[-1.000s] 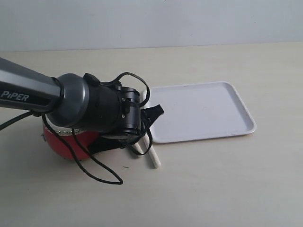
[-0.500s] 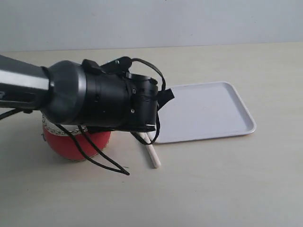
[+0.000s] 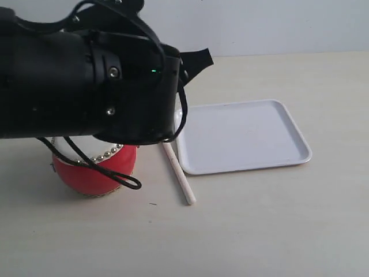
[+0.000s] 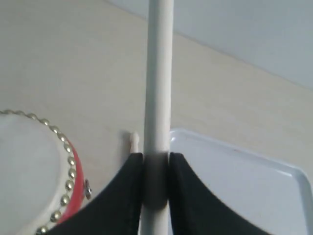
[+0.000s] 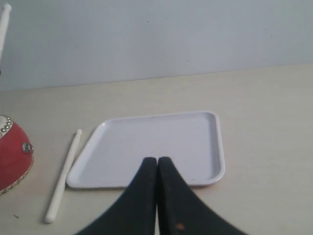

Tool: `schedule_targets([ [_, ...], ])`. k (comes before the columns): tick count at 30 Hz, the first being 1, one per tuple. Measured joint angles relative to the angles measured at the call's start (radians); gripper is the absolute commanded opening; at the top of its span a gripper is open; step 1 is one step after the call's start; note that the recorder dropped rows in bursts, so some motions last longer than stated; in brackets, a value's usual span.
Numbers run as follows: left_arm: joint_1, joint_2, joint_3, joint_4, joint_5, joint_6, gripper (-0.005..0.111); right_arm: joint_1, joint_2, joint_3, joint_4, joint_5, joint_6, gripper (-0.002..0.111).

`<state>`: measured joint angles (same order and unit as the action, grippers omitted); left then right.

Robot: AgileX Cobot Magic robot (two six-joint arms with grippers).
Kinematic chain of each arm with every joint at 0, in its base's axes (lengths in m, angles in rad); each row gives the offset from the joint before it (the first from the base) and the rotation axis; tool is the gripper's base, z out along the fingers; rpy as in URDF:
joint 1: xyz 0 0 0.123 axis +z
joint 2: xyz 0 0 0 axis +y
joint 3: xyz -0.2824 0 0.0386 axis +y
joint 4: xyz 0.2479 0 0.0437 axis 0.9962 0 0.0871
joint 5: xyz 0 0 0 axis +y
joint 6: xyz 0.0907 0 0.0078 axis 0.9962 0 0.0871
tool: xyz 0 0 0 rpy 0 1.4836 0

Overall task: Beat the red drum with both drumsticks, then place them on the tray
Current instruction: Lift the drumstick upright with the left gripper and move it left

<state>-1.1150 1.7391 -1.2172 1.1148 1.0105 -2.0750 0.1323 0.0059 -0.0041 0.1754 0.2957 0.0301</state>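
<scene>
Between the jaws of the left gripper (image 4: pixel 156 164), one drumstick (image 4: pixel 160 73).

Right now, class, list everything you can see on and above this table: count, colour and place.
red drum: one, red with off-white skin, on the table.
tray: one, white, on the table, bare.
loose drumstick: one, cream-white, flat on the table between drum and tray.
held drumstick: one, cream-white, in the left hand.
table: one, pale beige.
left hand: one, black, shut on the held drumstick.
right hand: one, black, shut, empty, facing the tray.
</scene>
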Motion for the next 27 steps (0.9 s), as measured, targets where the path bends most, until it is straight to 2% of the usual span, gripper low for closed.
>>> schedule_targets([
  [4,-0.047,-0.037,0.000,0.063,0.137,0.000,0.001,0.000,0.000,0.000,0.000,0.000,0.000,0.000],
  [7,-0.079,-0.062,0.000,0.077,0.182,0.004,0.001,0.000,0.000,0.000,0.000,0.000,0.000,0.000],
  [12,-0.116,-0.108,0.004,0.077,0.191,0.019,0.001,0.000,0.000,0.000,0.000,0.000,0.000,0.000],
  [27,-0.120,-0.328,0.113,0.056,0.196,0.030,0.001,0.000,0.000,0.000,0.000,0.000,0.000,0.000],
])
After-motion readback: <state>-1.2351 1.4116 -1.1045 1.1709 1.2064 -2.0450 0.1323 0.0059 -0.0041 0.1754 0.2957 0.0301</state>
